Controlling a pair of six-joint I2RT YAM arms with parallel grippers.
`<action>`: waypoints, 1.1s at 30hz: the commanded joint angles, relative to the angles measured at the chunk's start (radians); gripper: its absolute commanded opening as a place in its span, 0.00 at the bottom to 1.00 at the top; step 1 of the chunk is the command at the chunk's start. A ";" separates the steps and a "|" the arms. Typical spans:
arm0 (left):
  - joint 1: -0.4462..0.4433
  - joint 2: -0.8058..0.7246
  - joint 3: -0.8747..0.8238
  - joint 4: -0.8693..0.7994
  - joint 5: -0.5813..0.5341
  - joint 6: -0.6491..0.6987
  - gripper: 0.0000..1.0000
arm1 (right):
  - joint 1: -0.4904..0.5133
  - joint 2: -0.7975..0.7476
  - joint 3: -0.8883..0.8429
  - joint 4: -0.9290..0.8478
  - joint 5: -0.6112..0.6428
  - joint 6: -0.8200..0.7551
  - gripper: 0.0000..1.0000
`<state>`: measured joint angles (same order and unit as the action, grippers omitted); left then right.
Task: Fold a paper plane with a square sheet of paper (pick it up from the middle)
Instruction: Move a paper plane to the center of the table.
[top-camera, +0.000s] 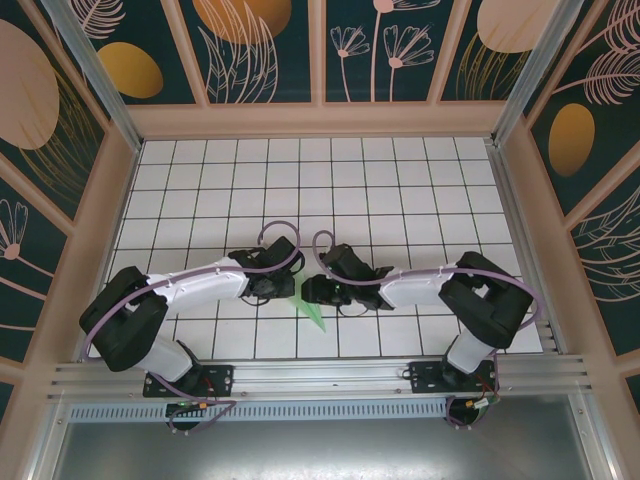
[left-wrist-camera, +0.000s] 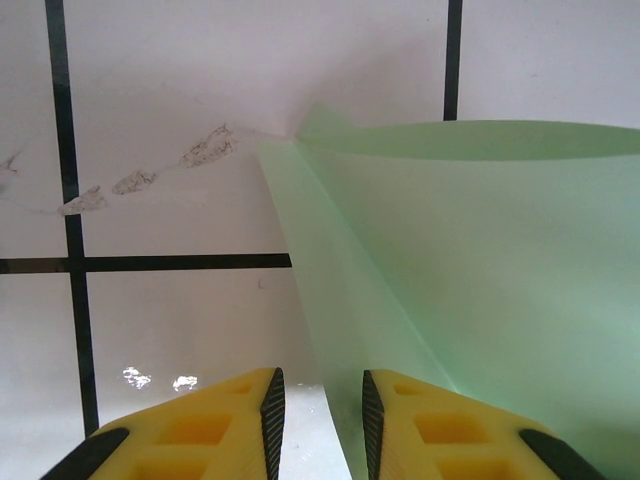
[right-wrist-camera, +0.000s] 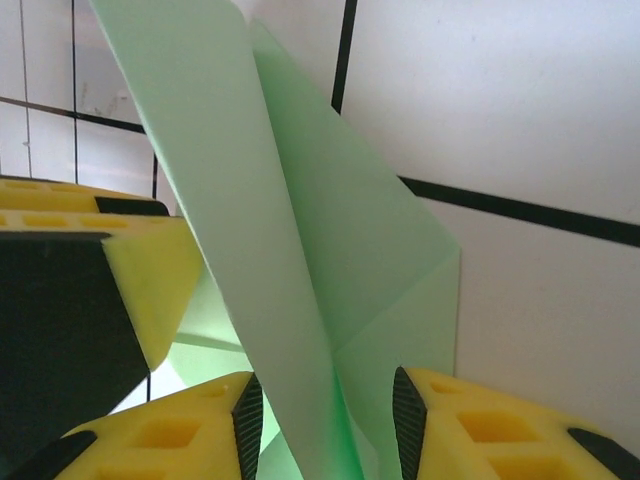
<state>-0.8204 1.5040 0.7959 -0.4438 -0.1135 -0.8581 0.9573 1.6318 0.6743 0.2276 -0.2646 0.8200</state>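
Nearly done, seemingly: dart-shaped plane (top-camera: 314, 312) at mid-table, standing partly upright between left claw (left-wrist-camera: 322, 388) and right claw (right-wrist-camera: 327, 385), both slightly parted astride its folds. Remaining: pressing wings, letting go.

The top external camera is looking down from above and behind the arm bases, taking in the whole gridded table (top-camera: 400, 170) from far off, with the folded paper (top-camera: 314, 312) small near its front edge. The left wrist camera is pressing close to the folded paper (left-wrist-camera: 480, 280) from its left, angled down past the left gripper (left-wrist-camera: 318, 385). The right wrist camera is facing the folded paper (right-wrist-camera: 300, 200) from its right, past the right gripper (right-wrist-camera: 327, 385). All three are sharing the folded paper and its surrounding tiles.
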 joint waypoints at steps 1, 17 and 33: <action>0.002 -0.008 -0.003 0.019 -0.008 0.000 0.30 | 0.018 0.007 0.028 -0.020 -0.017 -0.028 0.43; 0.003 -0.002 0.000 0.025 0.004 0.002 0.30 | 0.052 0.016 0.050 -0.074 0.019 -0.073 0.49; 0.002 -0.005 -0.005 0.027 0.007 0.004 0.29 | 0.060 0.045 0.075 -0.137 0.066 -0.096 0.37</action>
<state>-0.8204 1.5040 0.7959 -0.4217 -0.1101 -0.8577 1.0080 1.6524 0.7166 0.1272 -0.2291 0.7376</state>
